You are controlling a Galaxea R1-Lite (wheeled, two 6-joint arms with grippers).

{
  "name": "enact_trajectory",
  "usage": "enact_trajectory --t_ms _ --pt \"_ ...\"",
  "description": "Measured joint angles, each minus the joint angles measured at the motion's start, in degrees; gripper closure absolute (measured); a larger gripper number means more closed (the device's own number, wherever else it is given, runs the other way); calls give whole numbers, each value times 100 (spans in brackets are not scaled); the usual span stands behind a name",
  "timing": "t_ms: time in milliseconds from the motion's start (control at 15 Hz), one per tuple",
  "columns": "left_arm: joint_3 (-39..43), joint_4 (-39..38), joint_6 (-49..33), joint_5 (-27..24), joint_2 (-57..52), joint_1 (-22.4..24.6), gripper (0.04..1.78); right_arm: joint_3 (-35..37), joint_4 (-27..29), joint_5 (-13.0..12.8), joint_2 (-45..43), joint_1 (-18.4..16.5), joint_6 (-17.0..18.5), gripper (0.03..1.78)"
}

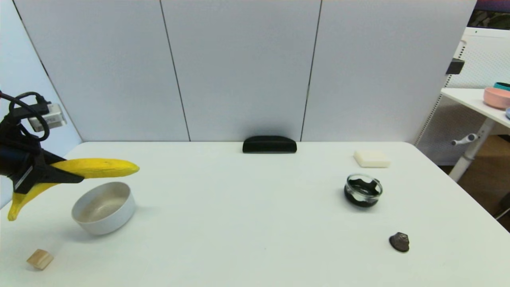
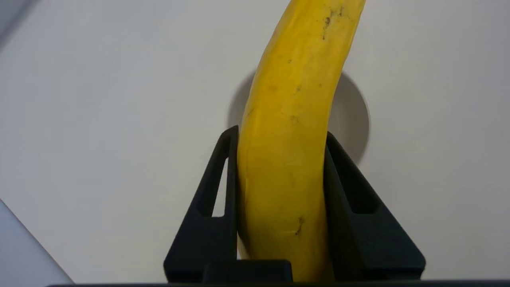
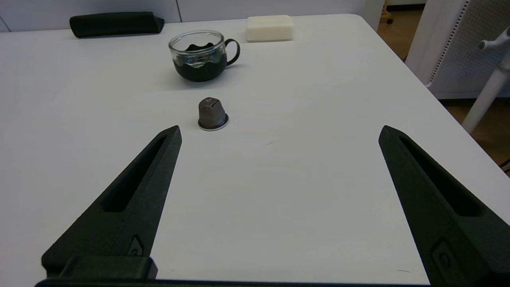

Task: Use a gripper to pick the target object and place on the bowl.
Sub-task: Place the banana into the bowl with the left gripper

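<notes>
My left gripper (image 1: 77,175) is shut on the long yellow banana (image 1: 99,167) and holds it in the air at the table's left side. The banana's thick end points right, and its stem end hangs down to the left. The white bowl (image 1: 104,207) stands on the table just below and right of the gripper. In the left wrist view the banana (image 2: 287,159) fills the gap between the black fingers (image 2: 223,175), and the bowl (image 2: 350,119) shows partly behind it. My right gripper (image 3: 279,133) is open and empty over the table's right side; it is out of the head view.
A small wooden cube (image 1: 40,259) lies near the front left. A clear glass cup with a dark inside (image 1: 362,190), a dark capsule (image 1: 399,241), a white block (image 1: 372,158) and a black case (image 1: 269,144) lie on the white table (image 1: 239,223).
</notes>
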Motion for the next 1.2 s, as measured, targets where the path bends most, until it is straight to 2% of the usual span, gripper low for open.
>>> enact_trajectory --t_ms 333,533,867,1200 --pt "168 191 171 -41 135 6 120 0 -2 5 0 0 -2 10" --pt "196 76 278 -720 294 9 120 0 -2 5 0 0 0 10" --pt "334 -418 319 -1497 560 16 120 0 -5 5 0 0 0 10" --pt "880 -1100 319 -1618 706 251 120 0 0 5 0 0 0 10"
